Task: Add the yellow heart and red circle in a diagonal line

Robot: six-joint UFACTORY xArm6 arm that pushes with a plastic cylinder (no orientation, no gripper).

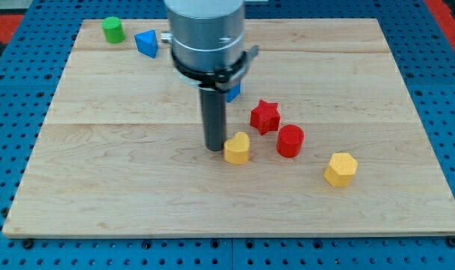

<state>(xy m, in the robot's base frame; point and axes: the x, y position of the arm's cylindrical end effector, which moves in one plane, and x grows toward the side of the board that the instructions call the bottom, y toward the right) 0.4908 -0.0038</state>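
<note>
The yellow heart [237,148] lies just below the board's middle. The red circle [290,141] lies a short way to its right, with a small gap between them. My tip [214,148] stands on the board right against the yellow heart's left side. A red star [264,116] lies just above and left of the red circle. A yellow hexagon [340,169] lies lower right of the red circle. Star, circle and hexagon run roughly in a line sloping down to the right.
A green cylinder [112,30] and a blue triangle [146,43] lie near the board's top left. Another blue block [233,91] shows partly behind the arm's body. The wooden board [100,172] sits on a blue pegboard surface.
</note>
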